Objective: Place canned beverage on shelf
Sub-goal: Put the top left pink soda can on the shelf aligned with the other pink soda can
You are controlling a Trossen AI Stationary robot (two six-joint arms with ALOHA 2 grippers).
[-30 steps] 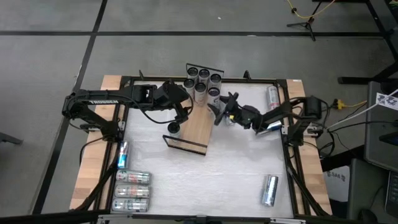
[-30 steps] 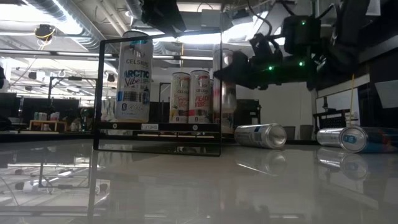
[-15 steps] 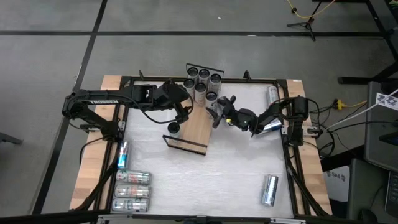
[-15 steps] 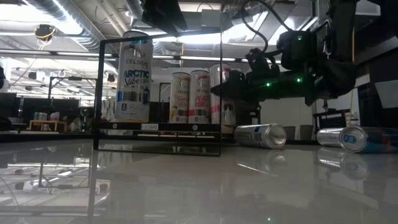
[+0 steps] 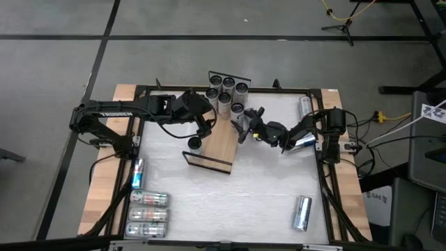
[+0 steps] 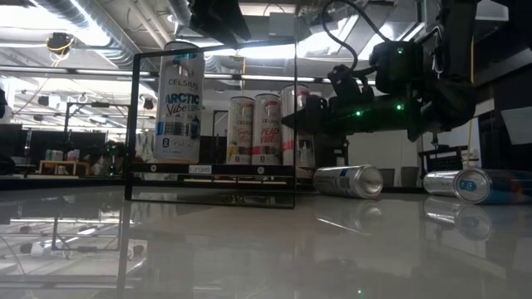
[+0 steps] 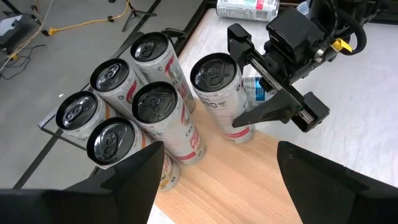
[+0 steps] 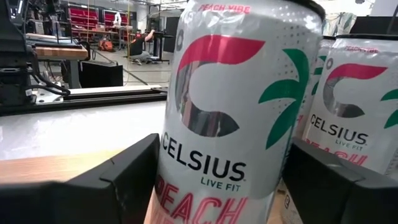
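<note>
Can (image 7: 219,93) between open R gripper (image 7: 249,87) fingers

left arm (image 5: 132,109): I see matte black links with a line of white lettering along the upper one.
right arm (image 5: 306,129): same black build, green lights glowing behind the pincer, black cable looping off the base.
right gripper (image 7: 261,93): boxy black block, two flat angular black fingers.
left gripper (image 7: 217,180): two broad dark fingers.

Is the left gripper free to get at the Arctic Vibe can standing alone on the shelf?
Probably yes: the left gripper hovers open near that can on the shelf, nothing between them.
</note>
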